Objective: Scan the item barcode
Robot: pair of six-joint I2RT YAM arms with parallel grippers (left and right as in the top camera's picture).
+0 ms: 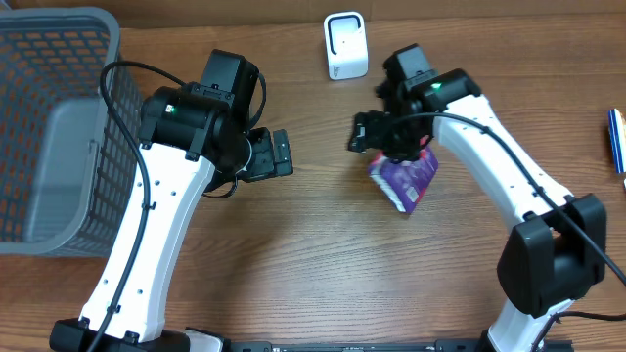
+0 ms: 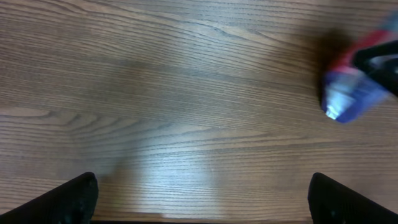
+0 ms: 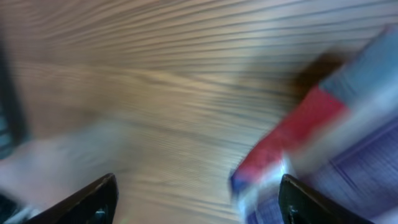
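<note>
The view is filled by a brown wood-grain bench (image 1: 313, 254). A soft pale sheen of light is seen on it. A grey mesh basket (image 1: 49, 117) is set at its left edge.

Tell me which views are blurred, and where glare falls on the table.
Overhead: sharp, evenly lit, the purple packet clear. Left wrist: packet soft at the right edge, pale glare on the table near the bottom. Right wrist: heavy motion blur across everything.

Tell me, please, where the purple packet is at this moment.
In the overhead view the purple packet hangs right of centre above the wooden table, at the right hand's fingers and nearer the robot than the white scanner.
</note>
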